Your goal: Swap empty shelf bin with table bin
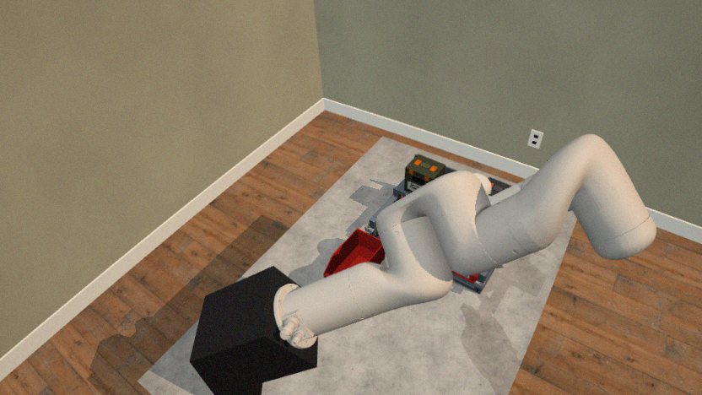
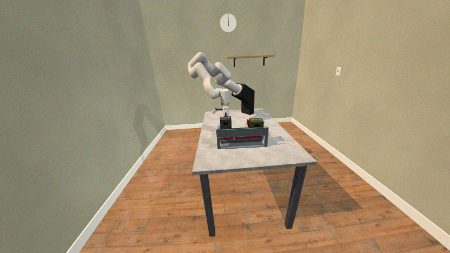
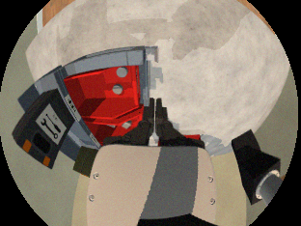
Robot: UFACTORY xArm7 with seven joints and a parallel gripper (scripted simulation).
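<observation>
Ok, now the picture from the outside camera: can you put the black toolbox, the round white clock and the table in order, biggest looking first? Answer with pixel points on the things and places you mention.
1. The table (image 2: 245, 157)
2. The round white clock (image 2: 227, 22)
3. The black toolbox (image 2: 225, 122), a bit smaller than the clock

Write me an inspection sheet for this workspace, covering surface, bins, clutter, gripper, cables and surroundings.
Surface: table top mottled grey; no spill made out.
Job's things: red open bin on the table beside the grey shelf unit, no parts visible inside, partly hidden by the arm; red bin with round grey parts in the shelf unit.
Clutter: dark toolbox and green toolbox on top of the shelf unit.
Gripper: gripper shut, nothing seen between its fingers.
Cables: nothing seen.
Surroundings: plank floor, wall clock, wooden wall shelf.
</observation>
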